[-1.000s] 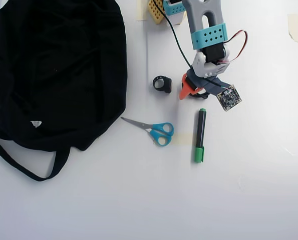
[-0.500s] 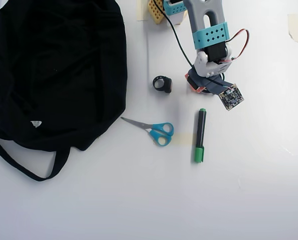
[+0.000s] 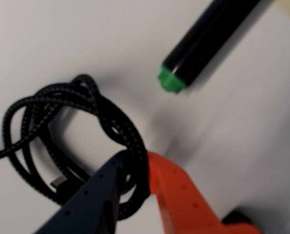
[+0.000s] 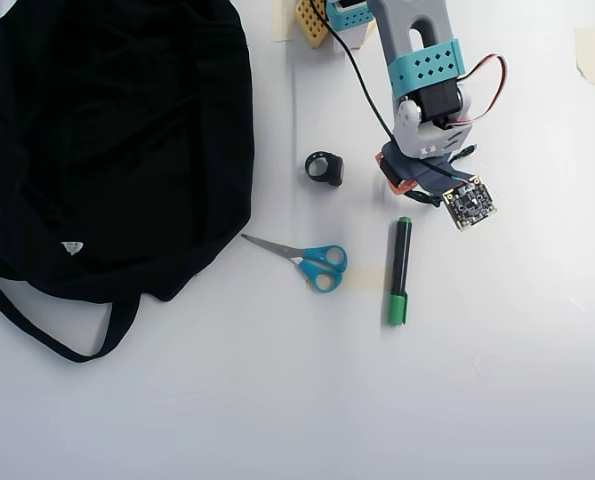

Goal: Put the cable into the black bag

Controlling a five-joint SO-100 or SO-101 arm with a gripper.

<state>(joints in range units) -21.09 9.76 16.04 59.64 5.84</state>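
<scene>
A black braided cable lies coiled in the wrist view, and several bunched strands of the coil pass between my jaws. My gripper, with a dark blue jaw on the left and an orange jaw on the right, is shut on those strands. In the overhead view my gripper is at the upper right of the white table and covers the cable. The black bag lies flat at the upper left, well to the left of my gripper.
A black marker with a green cap lies just below my gripper and also shows in the wrist view. Blue-handled scissors and a small black ring-shaped object lie between my gripper and the bag.
</scene>
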